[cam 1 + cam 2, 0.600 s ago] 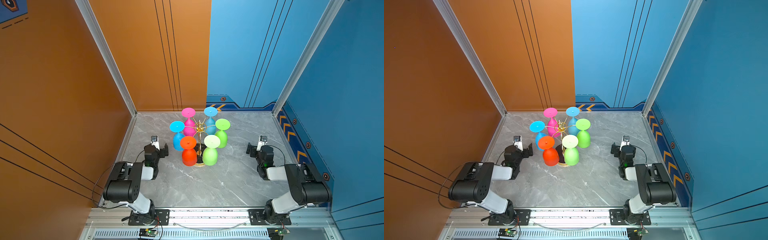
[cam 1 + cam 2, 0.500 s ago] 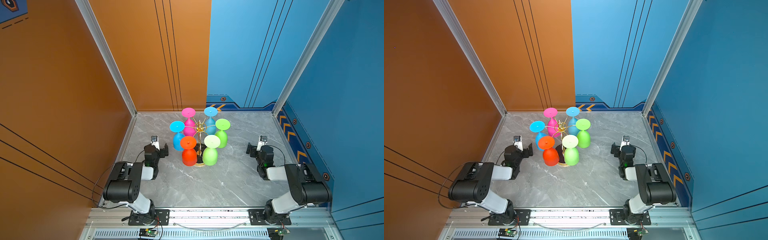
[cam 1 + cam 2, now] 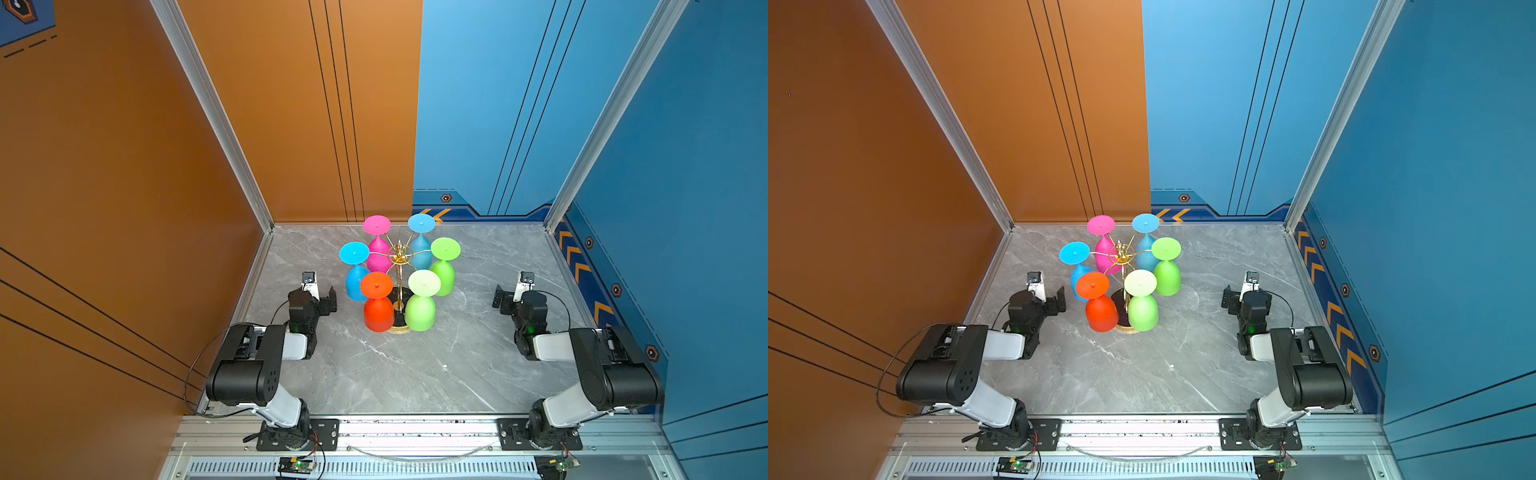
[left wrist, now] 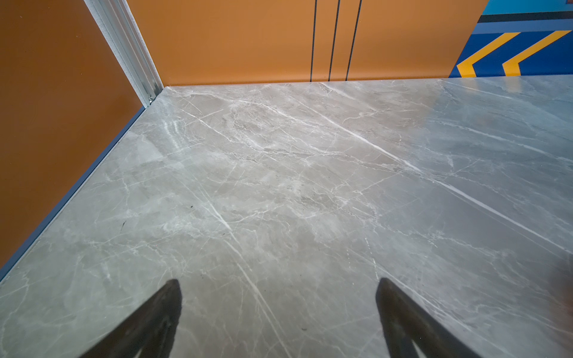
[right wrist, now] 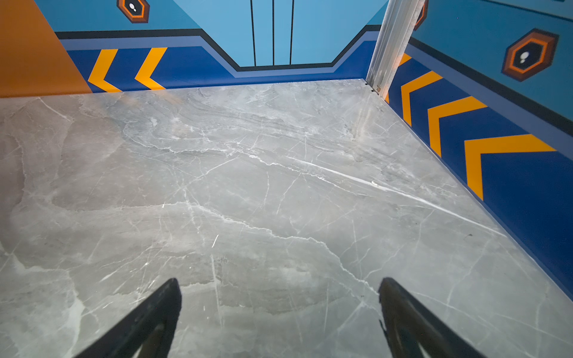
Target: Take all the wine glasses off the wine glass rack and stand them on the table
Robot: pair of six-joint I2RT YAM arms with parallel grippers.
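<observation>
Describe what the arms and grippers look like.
The left arm and right arm have bulky black joint housings joined by white links, with thin black cables looping outside. The left gripper and right gripper have dark, tapered fingers.

On my feed a grey marbled surface (image 3: 415,374) fills the floor of the cell, walled by orange wall panels (image 3: 104,187) on the left of both top views and blue wall panels (image 3: 685,166) on the right, with silver corner posts (image 3: 216,124) between them. Yellow chevrons (image 5: 508,144) and a hexagon emblem (image 5: 530,55) mark the blue skirting, and a metal rail (image 3: 415,428) edges the near side
</observation>
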